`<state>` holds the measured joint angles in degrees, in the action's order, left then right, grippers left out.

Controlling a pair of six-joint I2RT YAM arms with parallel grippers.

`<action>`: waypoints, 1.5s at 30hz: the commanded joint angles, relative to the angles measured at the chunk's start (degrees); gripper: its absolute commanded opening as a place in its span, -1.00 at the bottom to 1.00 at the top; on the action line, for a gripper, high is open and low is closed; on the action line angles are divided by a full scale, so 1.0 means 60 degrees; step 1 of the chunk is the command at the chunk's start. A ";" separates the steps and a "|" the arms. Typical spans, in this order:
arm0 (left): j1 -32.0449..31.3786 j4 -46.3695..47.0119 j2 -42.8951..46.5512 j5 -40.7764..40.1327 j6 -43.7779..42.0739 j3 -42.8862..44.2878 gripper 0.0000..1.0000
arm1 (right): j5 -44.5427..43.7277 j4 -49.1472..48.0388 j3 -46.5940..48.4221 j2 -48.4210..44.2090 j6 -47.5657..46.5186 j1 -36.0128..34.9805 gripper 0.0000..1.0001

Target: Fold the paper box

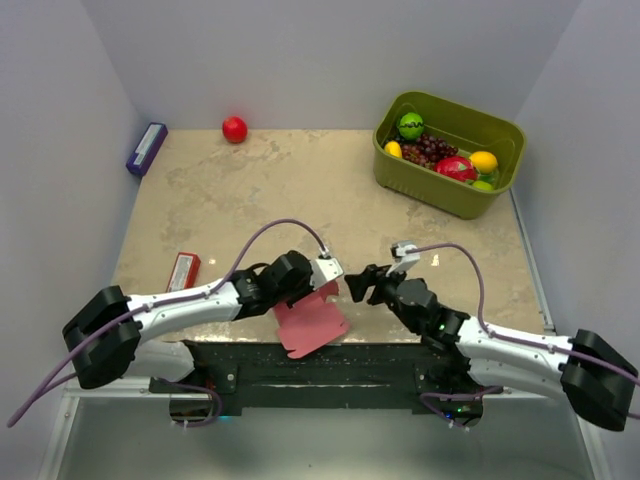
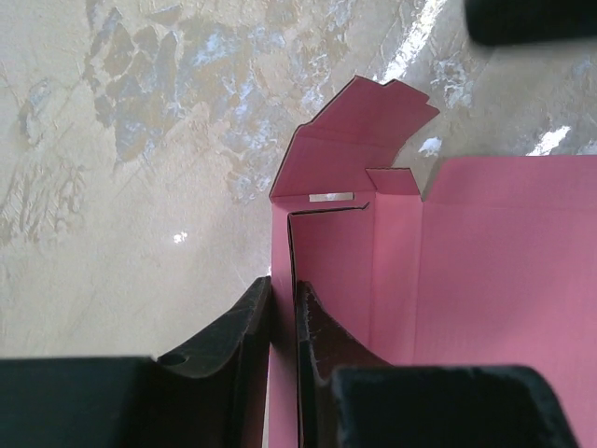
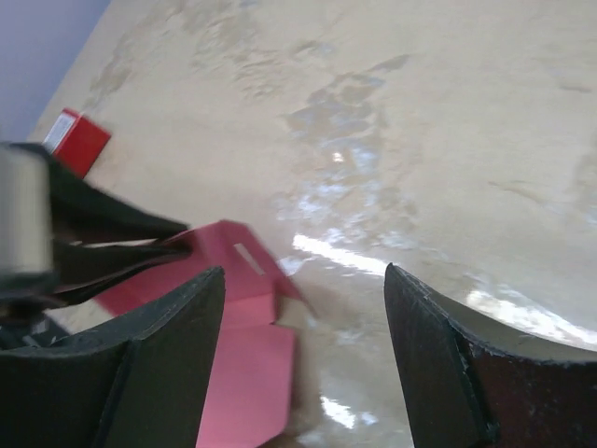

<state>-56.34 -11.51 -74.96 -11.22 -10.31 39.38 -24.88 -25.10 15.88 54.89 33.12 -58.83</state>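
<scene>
This looks like a robotics lab test cell. A beige stone-patterned counter [image 1: 300,190] is boxed in by plain pale walls [image 1: 300,50] on three sides. An olive-green plastic basket [image 1: 430,187] of toy fruit [image 1: 455,168] sits on it. Nearer than the basket, two white-and-black robot arms [image 1: 190,300] trailing purple cables [image 1: 270,232] are bolted to a black plate [image 1: 330,365].

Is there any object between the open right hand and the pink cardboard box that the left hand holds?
Nothing visible stands between. The right hand is open just right of the pink thin cardboard box blank, with only bare beige tabletop between them. The left hand pinches one of its panels.
</scene>
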 commanded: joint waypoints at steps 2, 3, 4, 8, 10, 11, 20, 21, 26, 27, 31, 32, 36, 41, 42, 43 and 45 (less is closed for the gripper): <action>-0.0073 0.0263 0.0393 0.0053 -0.0377 -0.0264 -1.00 | 0.0909 -0.0298 -0.1092 -0.0813 0.0705 0.1278 0.43; -0.0074 0.0277 0.0451 0.0272 -0.0479 -0.0264 -1.00 | 0.1041 -0.0357 -0.1079 -0.0698 0.0632 0.1381 0.43; -0.0088 0.0306 0.0510 0.0317 -0.0509 -0.0307 -1.00 | 0.1375 -0.0531 -0.1050 -0.0508 0.0545 0.1541 0.41; -0.0117 0.0365 0.0744 0.0333 -0.0772 -0.0395 -1.00 | 0.2154 -0.1556 -0.0860 0.0955 0.0266 0.1792 0.32; -0.0161 0.0409 0.0745 0.0260 -0.0919 -0.0410 -1.00 | 0.2650 -0.2344 -0.0757 0.2039 0.0149 0.1865 0.27; -0.0176 0.0424 0.0687 0.0187 -0.0963 -0.0410 -1.00 | 0.2813 -0.2683 -0.0641 0.2434 -0.0040 0.1865 0.25; -0.0966 0.0351 0.0130 -0.1277 -0.1358 -0.0396 -1.00 | 0.4321 -0.4985 -0.0419 0.4342 -0.0964 0.1865 0.13; -0.1083 0.0394 0.0101 -0.1467 -0.1402 -0.0410 -1.00 | 0.4613 -0.5117 -0.0434 0.4386 -0.1009 0.1865 0.08; -0.1406 0.0409 -0.0221 -0.1981 -0.1534 -0.0439 -1.00 | 0.5260 -0.6141 -0.0872 0.4795 -0.0849 0.1865 0.00; -0.1537 0.0409 -0.0280 -0.2214 -0.1549 -0.0469 -1.00 | 0.5333 -0.6462 -0.0947 0.4869 -0.0790 0.1865 0.00; -0.1831 0.0424 -0.0660 -0.2582 -0.1637 -0.0469 -1.00 | 0.5699 -0.6875 -0.1108 0.5176 -0.0657 0.1865 -0.04; -0.1860 0.0380 -0.0821 -0.2626 -0.1651 -0.0469 -1.00 | 0.5729 -0.6992 -0.1152 0.5380 -0.0614 0.1865 -0.04; -0.2080 0.0336 -0.1100 -0.2802 -0.1666 -0.0469 -1.00 | 0.5831 -0.7781 -0.1269 0.5835 -0.0599 0.1851 -0.05; -0.2270 0.0277 -0.1364 -0.2758 -0.1768 -0.0513 -1.00 | 0.5964 -0.8851 -0.1474 0.6553 -0.0818 0.1851 -0.02; -0.2329 0.0277 -0.1393 -0.2729 -0.1812 -0.0542 -1.00 | 0.5993 -0.9419 -0.1518 0.6859 -0.0819 0.1865 -0.01; -0.2358 0.0277 -0.1437 -0.2729 -0.1842 -0.0557 -1.00 | 0.5993 -0.9657 -0.1577 0.7036 -0.0819 0.1851 0.00; -0.2446 0.0248 -0.1510 -0.2642 -0.1901 -0.0586 -1.00 | 0.5964 -1.0357 -0.1592 0.7387 -0.0804 0.1851 0.02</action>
<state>-70.04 -4.43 -80.42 -31.59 -21.12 37.82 9.98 -72.34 7.33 95.85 29.43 -47.62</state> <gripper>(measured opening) 0.180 0.498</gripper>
